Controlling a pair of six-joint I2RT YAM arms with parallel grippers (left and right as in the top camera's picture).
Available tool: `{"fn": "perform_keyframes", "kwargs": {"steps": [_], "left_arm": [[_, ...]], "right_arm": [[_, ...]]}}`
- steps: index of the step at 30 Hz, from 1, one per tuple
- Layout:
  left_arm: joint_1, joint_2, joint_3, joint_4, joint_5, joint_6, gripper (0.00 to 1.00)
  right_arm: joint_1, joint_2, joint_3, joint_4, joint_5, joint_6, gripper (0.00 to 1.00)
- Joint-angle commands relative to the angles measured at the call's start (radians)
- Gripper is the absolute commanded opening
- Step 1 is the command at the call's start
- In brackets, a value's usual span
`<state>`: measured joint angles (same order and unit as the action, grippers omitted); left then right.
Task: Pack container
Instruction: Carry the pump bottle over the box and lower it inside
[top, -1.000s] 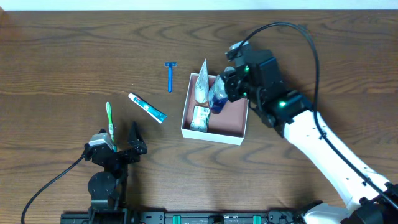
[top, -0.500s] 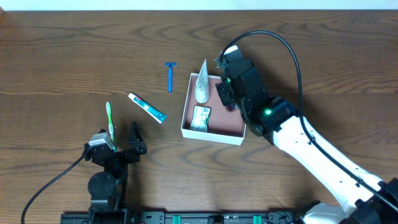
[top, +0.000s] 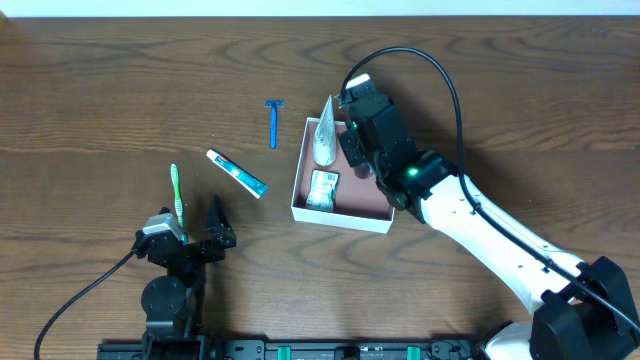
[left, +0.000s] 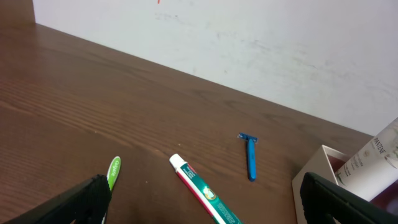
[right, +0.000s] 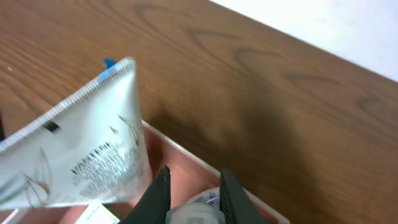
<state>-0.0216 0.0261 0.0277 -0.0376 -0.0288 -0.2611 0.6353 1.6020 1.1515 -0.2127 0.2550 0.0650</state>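
The container (top: 340, 217) is a square white box with a pinkish inside, right of centre. A white tube (top: 325, 138) and a small green-white packet (top: 322, 188) lie in it. My right gripper (top: 358, 152) is low over the box's back part. In the right wrist view its fingers (right: 194, 186) are shut on a small clear bottle with a white cap (right: 198, 213), just inside the box's back wall (right: 186, 151), beside the white tube (right: 81, 162). My left gripper (top: 195, 232) is open and empty at the front left.
A blue razor (top: 273, 122), a toothpaste tube (top: 237, 172) and a green toothbrush (top: 178, 198) lie on the wooden table left of the box. The left wrist view shows the razor (left: 250, 157), the toothpaste (left: 202, 196), the toothbrush (left: 113, 172) and the box corner (left: 317, 171).
My right gripper has moved left and down into the back of the box with the small bottle, which its wrist now covers from above. The left arm has not moved.
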Motion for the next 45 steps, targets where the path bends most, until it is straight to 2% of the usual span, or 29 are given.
{"fn": "perform_keyframes", "kwargs": {"steps": [1, 5, 26, 45], "left_arm": [[0.003, 0.0, -0.024, -0.032, -0.008, 0.01, 0.98], [0.003, 0.0, -0.024, -0.032, -0.008, 0.01, 0.98], [0.003, 0.0, -0.024, -0.032, -0.008, 0.01, 0.98], [0.003, 0.0, -0.024, -0.032, -0.008, 0.01, 0.98]], "right_arm": [[0.007, -0.014, 0.031, 0.024, -0.074, -0.029, 0.1], [0.006, -0.014, 0.031, 0.041, -0.133, -0.029, 0.1], [0.006, -0.01, 0.031, 0.061, -0.159, -0.029, 0.11], [0.006, 0.098, 0.031, 0.128, -0.212, -0.037, 0.12]]}}
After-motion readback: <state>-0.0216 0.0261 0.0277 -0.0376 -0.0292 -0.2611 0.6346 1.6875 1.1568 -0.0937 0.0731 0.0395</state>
